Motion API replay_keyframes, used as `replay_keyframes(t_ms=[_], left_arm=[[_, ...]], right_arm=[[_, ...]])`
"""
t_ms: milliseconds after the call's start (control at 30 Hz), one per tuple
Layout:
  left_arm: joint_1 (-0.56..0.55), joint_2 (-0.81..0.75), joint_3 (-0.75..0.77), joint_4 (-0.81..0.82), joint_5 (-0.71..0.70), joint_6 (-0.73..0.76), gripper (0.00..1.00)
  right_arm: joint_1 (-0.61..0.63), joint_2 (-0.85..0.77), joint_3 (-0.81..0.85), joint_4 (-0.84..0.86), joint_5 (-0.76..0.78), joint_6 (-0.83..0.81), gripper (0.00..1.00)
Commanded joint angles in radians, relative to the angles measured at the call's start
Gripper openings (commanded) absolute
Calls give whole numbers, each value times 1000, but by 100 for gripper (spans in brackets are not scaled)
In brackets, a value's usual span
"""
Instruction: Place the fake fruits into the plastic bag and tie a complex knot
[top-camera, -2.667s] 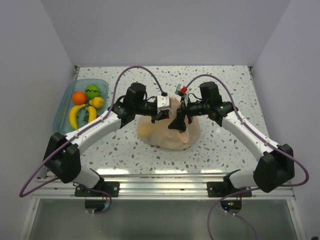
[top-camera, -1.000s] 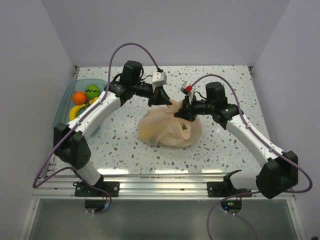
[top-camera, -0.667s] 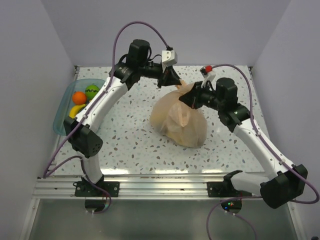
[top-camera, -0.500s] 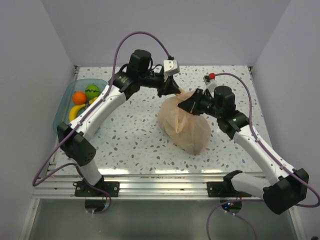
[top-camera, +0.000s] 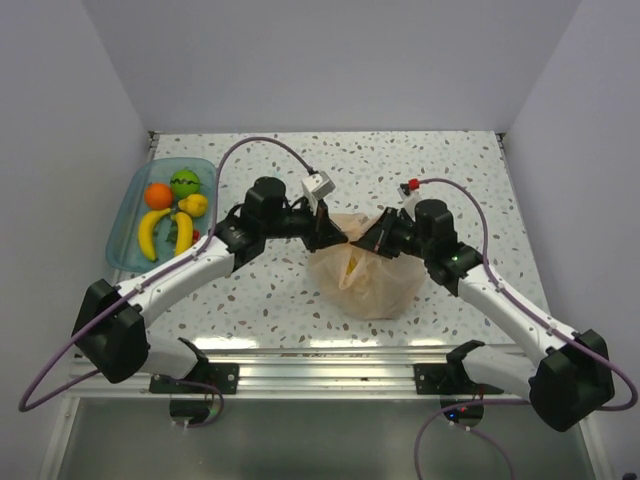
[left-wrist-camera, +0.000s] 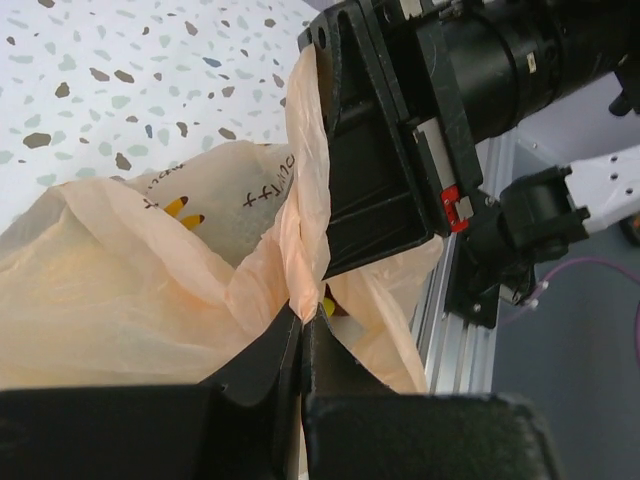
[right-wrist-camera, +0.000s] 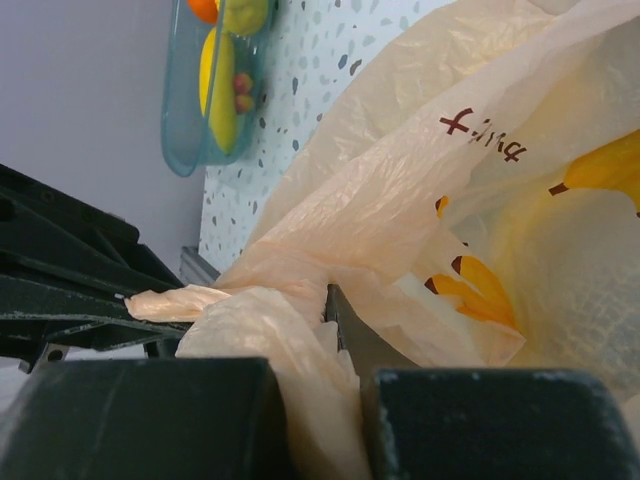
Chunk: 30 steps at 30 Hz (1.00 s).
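Both arms meet over the thin, translucent peach-orange plastic bag (top-camera: 365, 285), which sits slumped on the speckled table (top-camera: 450, 170) roughly midway between the arms. The left gripper (top-camera: 327, 235) comes in from the bag's left and the right gripper (top-camera: 373, 240) from its right. Their tips are very near each other just above the bag's gathered top, on its far side.

Each pair of jaws is pressed together on a bunch of the bag's film. In the left wrist view a twisted handle strip (left-wrist-camera: 305, 200) rises from the left jaws straight along the side of the right gripper. That line runs across the bag from left to right, and any pulling or crossing of the ends will, I think, work along it. I cannot make out a finished knot at the neck.

With the tips this close, neither arm is clearly nearer, and the risk I see is the fingers knocking together or the thin film tearing.

Something yellow shows through the bag's wall, but I cannot tell whether it is print or fruit. Well to the bag's left, the clear blue rectangular plastic tray (top-camera: 125, 235) holds a glossy orange (top-camera: 158, 195), a green ball (top-camera: 184, 182), yellow bananas (top-camera: 150, 232) and a small yellow piece (top-camera: 195, 204), so the filling looks unfinished.

There is bare table beyond the bag and to either side. On its near side the table edge is fairly close, leaving less room there.
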<state>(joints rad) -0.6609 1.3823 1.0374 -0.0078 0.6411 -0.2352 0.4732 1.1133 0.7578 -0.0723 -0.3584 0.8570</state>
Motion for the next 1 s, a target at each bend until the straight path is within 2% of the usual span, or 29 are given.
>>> replay_keyframes(t_ms=[0,67,233,333,367,467,500,600,700,733,800,900,967], left_arm=[[-48,-36,-45,112,-44,-191,0],[-81,-6,-72,130,-70,-220,0],[-167,41,-74,123,-276,-179,0],[-178,87,-57,88,-333,-154,0],[-178,104,-56,80,-346,-138,0],[-166,109,-54,86,-339,-104,0],[-160,106,-51,98,-305,-90,0],[-137,84,-17,100,-261,-59,0],[-129,70,13,80,-204,-12,0],[-129,63,18,71,-187,6,0],[-131,58,29,52,-158,13,0],[-131,60,30,36,-141,14,0],[-131,58,27,38,-133,17,0]], right_arm=[[-44,-10,-14,52,116,16,0],[-45,-9,-5,55,113,19,0],[-47,-18,-2,100,70,28,0],[-45,-26,20,82,35,-27,0],[-45,-33,31,42,30,-95,0],[-45,-53,77,-42,13,-259,14],[-45,-62,101,-72,7,-304,23],[-47,-90,141,-176,10,-458,27],[-50,-112,162,-259,6,-576,35],[-50,-115,164,-270,3,-623,43],[-50,-118,170,-291,16,-665,51],[-50,-124,181,-265,36,-731,59],[-50,-129,187,-232,26,-763,57]])
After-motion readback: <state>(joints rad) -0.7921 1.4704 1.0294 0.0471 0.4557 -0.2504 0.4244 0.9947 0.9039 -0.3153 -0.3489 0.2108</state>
